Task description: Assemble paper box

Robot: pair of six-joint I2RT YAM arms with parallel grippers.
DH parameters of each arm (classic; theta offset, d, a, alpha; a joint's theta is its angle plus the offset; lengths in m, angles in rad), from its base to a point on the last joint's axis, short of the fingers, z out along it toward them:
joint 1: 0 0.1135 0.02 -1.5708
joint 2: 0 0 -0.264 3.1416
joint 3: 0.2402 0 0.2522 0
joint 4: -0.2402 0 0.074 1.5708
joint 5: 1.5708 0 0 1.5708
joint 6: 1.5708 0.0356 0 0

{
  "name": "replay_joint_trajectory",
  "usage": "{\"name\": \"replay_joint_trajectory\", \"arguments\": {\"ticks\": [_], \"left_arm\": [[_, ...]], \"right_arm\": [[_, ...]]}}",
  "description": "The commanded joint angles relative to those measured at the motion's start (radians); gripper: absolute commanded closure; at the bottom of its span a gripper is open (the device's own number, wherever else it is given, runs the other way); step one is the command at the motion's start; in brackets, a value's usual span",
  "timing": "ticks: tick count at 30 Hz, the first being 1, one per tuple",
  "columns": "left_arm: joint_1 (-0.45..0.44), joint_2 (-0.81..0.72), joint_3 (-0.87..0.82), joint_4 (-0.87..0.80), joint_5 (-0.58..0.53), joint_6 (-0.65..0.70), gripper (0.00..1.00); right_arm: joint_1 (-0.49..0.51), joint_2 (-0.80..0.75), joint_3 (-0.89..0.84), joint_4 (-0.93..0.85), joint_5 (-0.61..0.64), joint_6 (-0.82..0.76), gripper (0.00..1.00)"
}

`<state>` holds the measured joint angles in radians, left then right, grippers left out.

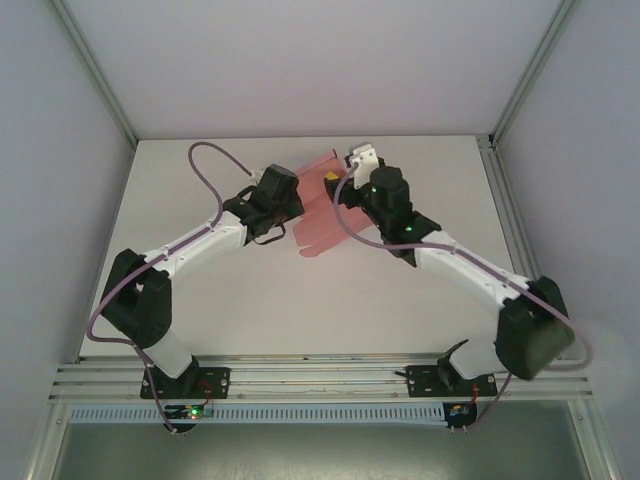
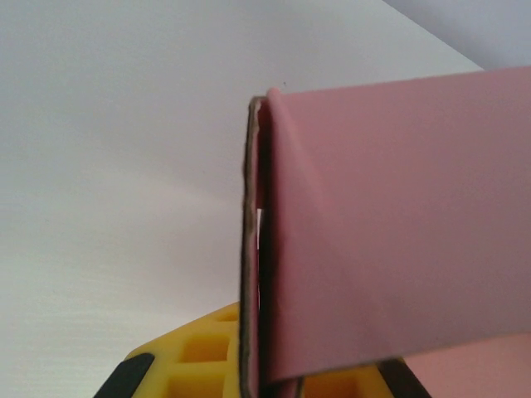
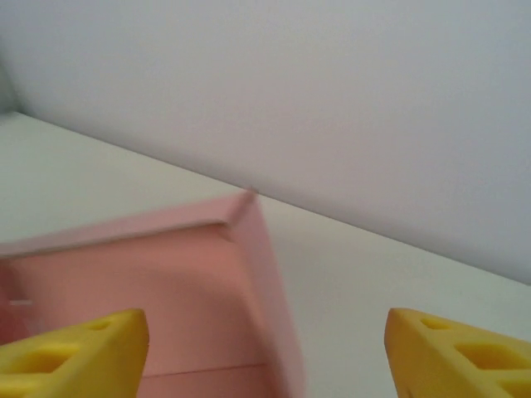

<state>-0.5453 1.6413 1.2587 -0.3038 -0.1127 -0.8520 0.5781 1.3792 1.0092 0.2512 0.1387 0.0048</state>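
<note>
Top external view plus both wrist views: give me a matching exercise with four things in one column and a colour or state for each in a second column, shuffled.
Things:
A. paper box
B. left gripper
C. right gripper
D. table

Colour or state:
1. open, yellow fingers spread wide
2. white
3. pink
4. shut on an edge of card

Pairs: A-3, B-4, C-1, D-2
</note>
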Motion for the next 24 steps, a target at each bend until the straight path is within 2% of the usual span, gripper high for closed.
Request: {"name": "replay_joint_trajectory", "arguments": {"ticks": [1,4,7,9,12,14,16,20,21,24], "left_arm": [[0.015,-0.018,-0.009,0.021,-0.028,0.109,1.0],[0.022,-0.028,-0.027,0.079,0.018,0.202,1.0],[0.04,-0.024,-0.027,0.132,0.126,0.424,1.0],[0.053,-0.005,-0.006,0.1,0.171,0.585,1.0],[0.129,0.051,0.011,0.035,0.416,0.79,1.0],[0.198,0.118,0.074,-0.074,0.677,0.9,1.0],[0.239,0.199,0.186,-0.219,0.826,1.011,1.0],[0.243,0.361,0.495,-0.627,0.847,1.259,1.0],[0.238,0.395,0.556,-0.701,0.823,1.306,1.0],[0.209,0.475,0.691,-0.824,0.636,1.345,1.0]], "right_arm": [[-0.007,-0.094,-0.052,-0.026,-0.099,0.049,0.07],[-0.028,-0.167,-0.097,-0.004,-0.056,0.082,0.02],[-0.069,-0.228,-0.127,-0.016,-0.052,0.135,0.02],[-0.099,-0.271,-0.148,-0.028,-0.054,0.17,0.02],[-0.147,-0.33,-0.187,-0.056,-0.076,0.225,0.02],[-0.182,-0.355,-0.2,-0.101,-0.123,0.243,0.02],[-0.211,-0.366,-0.205,-0.153,-0.179,0.253,0.02],[-0.243,-0.362,-0.213,-0.221,-0.232,0.247,0.02],[-0.251,-0.357,-0.211,-0.238,-0.233,0.244,0.02],[-0.271,-0.341,-0.213,-0.265,-0.245,0.23,0.02]]}}
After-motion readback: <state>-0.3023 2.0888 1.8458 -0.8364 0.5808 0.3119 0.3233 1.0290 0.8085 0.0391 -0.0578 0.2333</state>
